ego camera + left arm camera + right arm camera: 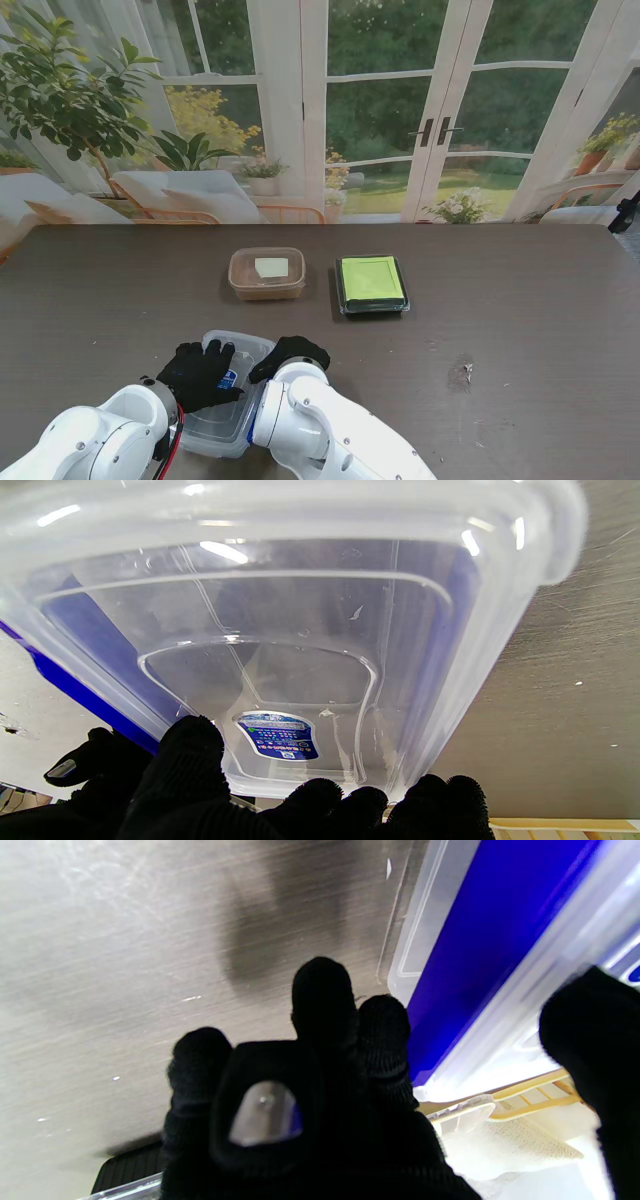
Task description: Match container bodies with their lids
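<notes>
At the lower left of the stand view, the clear container [225,400] is gripped between both hands, its long axis running away from the robot. The left hand [198,373] is laid over its top; the right hand [290,355] is clamped on its right edge.

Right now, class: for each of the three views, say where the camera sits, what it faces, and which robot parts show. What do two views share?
Stand: above the shoulders, facing the table; both arms show.
Left wrist: faces the clear container; left hand fingers show.
Right wrist: faces the table; right hand fingers show.
Shared: both wrist views show the clear container.
</notes>
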